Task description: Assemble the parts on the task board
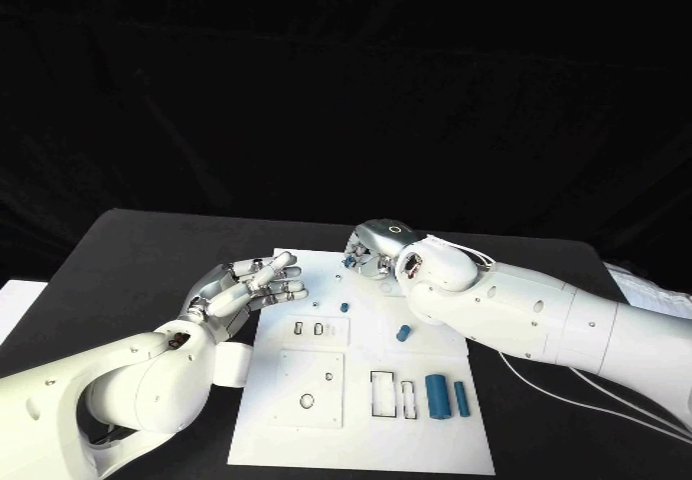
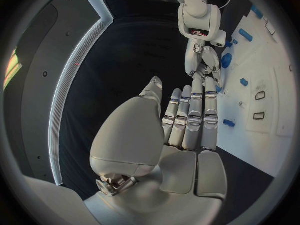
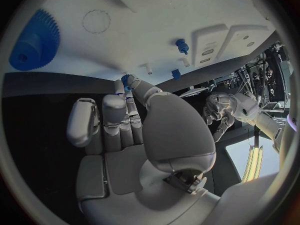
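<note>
Pinching a small blue part (image 3: pixel 127 80) in the right hand (image 1: pixel 378 250) — worth lowering squarely onto the task board (image 1: pixel 433 440) — left hand (image 1: pixel 253 288) spread, idle.

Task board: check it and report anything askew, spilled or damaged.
Nothing stands out as damaged or spilled. On the task board, two blue cylinders lie side by side near the rectangular slots, and a smaller blue part lies loose at mid-board, tilted. The left hand is open; the right hand pinches a small blue part.
</note>
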Robot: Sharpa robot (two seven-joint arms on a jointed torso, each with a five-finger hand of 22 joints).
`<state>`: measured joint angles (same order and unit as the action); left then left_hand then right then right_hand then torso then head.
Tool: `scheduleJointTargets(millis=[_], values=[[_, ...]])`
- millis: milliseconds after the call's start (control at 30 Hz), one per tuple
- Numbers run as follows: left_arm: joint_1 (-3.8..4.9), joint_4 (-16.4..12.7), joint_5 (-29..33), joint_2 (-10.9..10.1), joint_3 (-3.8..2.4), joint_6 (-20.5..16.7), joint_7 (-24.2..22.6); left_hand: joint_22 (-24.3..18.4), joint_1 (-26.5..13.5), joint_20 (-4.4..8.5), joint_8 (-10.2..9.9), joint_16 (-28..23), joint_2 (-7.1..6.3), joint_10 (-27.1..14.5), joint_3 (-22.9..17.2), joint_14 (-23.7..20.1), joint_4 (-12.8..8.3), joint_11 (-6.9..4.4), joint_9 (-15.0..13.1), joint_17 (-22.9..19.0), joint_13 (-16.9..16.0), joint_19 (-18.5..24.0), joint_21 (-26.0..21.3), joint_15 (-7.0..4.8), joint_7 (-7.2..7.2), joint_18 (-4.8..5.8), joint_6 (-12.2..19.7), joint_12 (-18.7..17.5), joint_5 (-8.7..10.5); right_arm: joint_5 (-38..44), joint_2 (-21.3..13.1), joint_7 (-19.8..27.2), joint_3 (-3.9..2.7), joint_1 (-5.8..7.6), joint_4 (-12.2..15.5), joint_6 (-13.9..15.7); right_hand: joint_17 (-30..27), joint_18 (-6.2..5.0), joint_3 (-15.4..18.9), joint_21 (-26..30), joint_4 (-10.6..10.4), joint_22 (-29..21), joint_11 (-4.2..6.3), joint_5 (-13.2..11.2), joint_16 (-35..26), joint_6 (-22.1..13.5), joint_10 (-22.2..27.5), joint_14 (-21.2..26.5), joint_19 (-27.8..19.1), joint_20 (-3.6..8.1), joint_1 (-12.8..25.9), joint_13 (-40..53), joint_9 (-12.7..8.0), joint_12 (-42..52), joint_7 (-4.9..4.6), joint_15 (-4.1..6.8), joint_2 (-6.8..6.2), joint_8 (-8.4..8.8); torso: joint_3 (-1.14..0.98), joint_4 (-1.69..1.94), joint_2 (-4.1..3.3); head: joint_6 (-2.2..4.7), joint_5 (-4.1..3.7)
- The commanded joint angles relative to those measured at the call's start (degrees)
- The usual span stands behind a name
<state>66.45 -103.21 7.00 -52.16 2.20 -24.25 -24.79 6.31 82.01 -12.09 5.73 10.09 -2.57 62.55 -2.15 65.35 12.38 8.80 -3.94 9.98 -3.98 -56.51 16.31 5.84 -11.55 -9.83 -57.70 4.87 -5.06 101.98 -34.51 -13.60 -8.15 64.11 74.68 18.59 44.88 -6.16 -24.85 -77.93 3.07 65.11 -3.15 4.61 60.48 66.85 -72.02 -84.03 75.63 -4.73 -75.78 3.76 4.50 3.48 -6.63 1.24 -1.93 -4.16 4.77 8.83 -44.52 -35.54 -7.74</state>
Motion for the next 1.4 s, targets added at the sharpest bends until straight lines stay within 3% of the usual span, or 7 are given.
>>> scheduleJointTargets(millis=[33,367,867,1000,1100,1233,1400], values=[[0.08,-0.11,0.08,0.19,-0.05,1.28,-0.14,-0.08,-0.05,-0.36,-0.31,-0.34,0.44,-0.16,-0.03,-0.15,-0.34,0.15,0.05,0.05,0.08,0.07,-0.24,0.37,-0.44,-0.65,0.13,-0.19,-0.25,1.30,0.52,-0.74,-0.02,0.11,-0.45,0.38,0.05,1.09,-0.80,-0.26,-0.71,0.09,-0.27,-0.38,0.34,0.08,0.07,-0.52,0.07,-0.19,0.17,0.06,1.20,0.05,-0.29,0.00,-0.57,-0.01,0.10,0.23,-0.15,-0.02,-0.07],[0.08,-0.07,0.08,0.24,-0.05,1.33,-0.03,-0.10,0.00,-0.36,-0.34,-0.36,0.46,-0.17,-0.04,-0.15,-0.39,0.15,0.05,0.07,0.07,0.06,-0.25,0.37,-0.44,-0.66,0.13,-0.22,-0.25,1.38,1.29,-1.25,-0.02,0.36,-1.04,0.17,0.07,1.09,-0.84,-0.27,-0.75,0.10,-0.27,-0.40,0.36,0.06,0.08,-0.51,0.06,-0.20,0.19,0.06,1.20,0.04,-0.30,-0.01,-0.58,0.00,0.21,0.39,-0.14,0.02,-0.18],[0.08,-0.16,0.08,0.22,-0.05,1.46,0.06,-0.10,0.01,-0.37,-0.35,-0.37,0.47,-0.17,-0.05,-0.15,-0.41,0.15,0.05,0.08,0.07,0.06,-0.26,0.37,-0.44,-0.66,0.13,-0.23,-0.25,1.96,1.86,-2.33,0.00,0.59,-2.10,-3.80,-0.23,1.07,-1.12,-0.36,-1.25,0.12,-0.47,-0.73,0.38,-0.41,0.66,-0.28,-0.14,-0.34,0.62,0.01,1.20,-0.03,-0.53,-0.18,-1.46,0.34,0.30,0.58,-0.23,-0.21,-0.37],[0.09,-0.17,0.08,0.20,-0.05,1.47,0.09,-0.10,0.01,-0.37,-0.35,-0.37,0.47,-0.17,-0.05,-0.15,-0.41,0.15,0.05,0.08,0.07,0.06,-0.26,0.37,-0.44,-0.66,0.13,-0.23,-0.25,1.63,1.88,-1.94,0.01,0.63,-2.29,-1.16,-12.09,-0.74,-1.01,4.83,-2.38,-9.41,-1.99,-1.80,-8.64,-6.50,6.23,3.53,-6.64,-1.28,1.86,-0.26,-0.34,-0.21,-1.82,-1.36,-4.42,0.69,0.33,0.60,-0.22,-0.20,-0.41],[0.09,-0.16,0.08,0.18,-0.05,1.50,0.14,-0.10,0.01,-0.37,-0.35,-0.37,0.47,-0.17,-0.05,-0.15,-0.41,0.15,0.05,0.08,0.07,0.06,-0.26,0.37,-0.44,-0.66,0.13,-0.23,-0.25,1.36,1.80,-1.46,0.01,0.65,-2.27,1.61,-16.74,-2.81,2.29,12.07,-3.22,-20.66,-3.19,-1.61,-13.95,-15.19,13.43,6.13,-14.09,-2.25,1.63,-0.20,-0.97,-0.12,-0.33,-2.23,-7.16,0.80,0.34,0.64,-0.22,-0.14,-0.45],[0.09,-0.08,0.08,0.12,-0.05,1.70,0.22,-0.10,0.01,-0.37,-0.35,-0.37,0.47,-0.17,-0.05,-0.15,-0.41,0.15,0.05,0.08,0.07,0.06,-0.26,0.37,-0.44,-0.66,0.13,-0.23,-0.25,0.54,1.18,-0.69,0.02,0.66,-1.45,4.91,-18.06,-3.06,4.97,13.80,-4.83,-22.26,-3.21,-1.69,-15.77,-14.98,14.06,5.15,-14.01,-2.56,-0.39,0.05,-0.61,0.37,-1.20,-2.42,-6.57,0.30,0.34,0.71,-0.22,-0.17,-0.52],[0.09,0.13,-0.04,-0.02,-0.05,2.56,0.65,-0.18,0.32,-0.39,-0.51,-0.54,0.56,-0.21,-0.13,-0.16,-0.73,0.13,0.04,0.20,0.07,0.05,-0.32,0.38,-0.34,-0.66,0.17,-0.42,-0.25,-1.51,-1.89,0.41,0.00,0.55,2.25,7.27,-18.56,-2.49,4.78,12.41,-5.87,-19.78,-2.14,-1.09,-16.16,-11.74,8.86,3.19,-11.02,-1.80,-1.83,0.44,-0.48,1.82,-2.06,-1.48,-5.62,-0.11,0.20,0.51,-0.20,0.09,-0.62]])
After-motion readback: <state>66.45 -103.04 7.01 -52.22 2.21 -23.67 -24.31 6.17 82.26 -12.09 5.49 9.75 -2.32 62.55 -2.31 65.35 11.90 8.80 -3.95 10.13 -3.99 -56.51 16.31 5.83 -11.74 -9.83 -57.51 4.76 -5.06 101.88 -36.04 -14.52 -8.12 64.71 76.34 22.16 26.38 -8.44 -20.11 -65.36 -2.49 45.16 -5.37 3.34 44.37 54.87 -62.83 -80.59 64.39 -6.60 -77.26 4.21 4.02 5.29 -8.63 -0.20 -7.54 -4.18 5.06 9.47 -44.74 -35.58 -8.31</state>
